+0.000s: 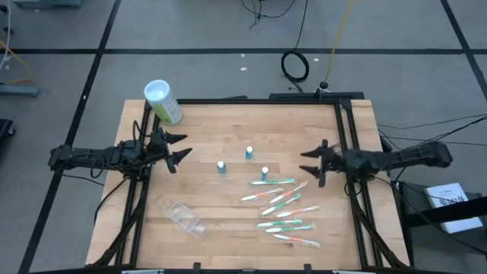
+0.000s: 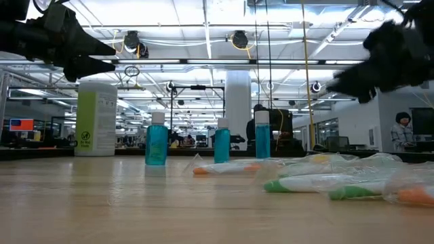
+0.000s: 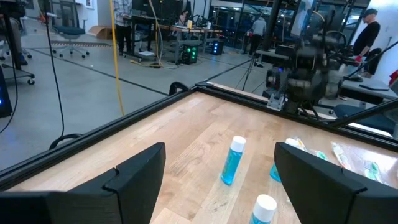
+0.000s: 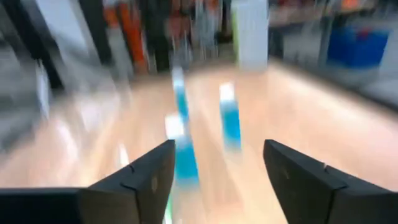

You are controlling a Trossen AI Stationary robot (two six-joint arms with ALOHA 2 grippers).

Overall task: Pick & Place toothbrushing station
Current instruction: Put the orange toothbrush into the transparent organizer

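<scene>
You have the toothbrushes scattered loose on the wooden table, on the right arm's half and toward the near edge, white handles with green or orange ends, some still in clear wrappers. Just behind them, three blue tubes stand upright near the table's middle, apart from one another; in the low view they line up in a row. The clear plastic holder lies on its side near the front edge, on the left arm's half, well apart from the brushes.

Your left gripper hovers above the table's left edge, fingers spread and holding nothing, pointing inward toward the tubes. Your right gripper hangs over the right side, likewise spread and empty, close to the brush pile. The green canister with its white lid sits at the far left corner, behind the left gripper.
</scene>
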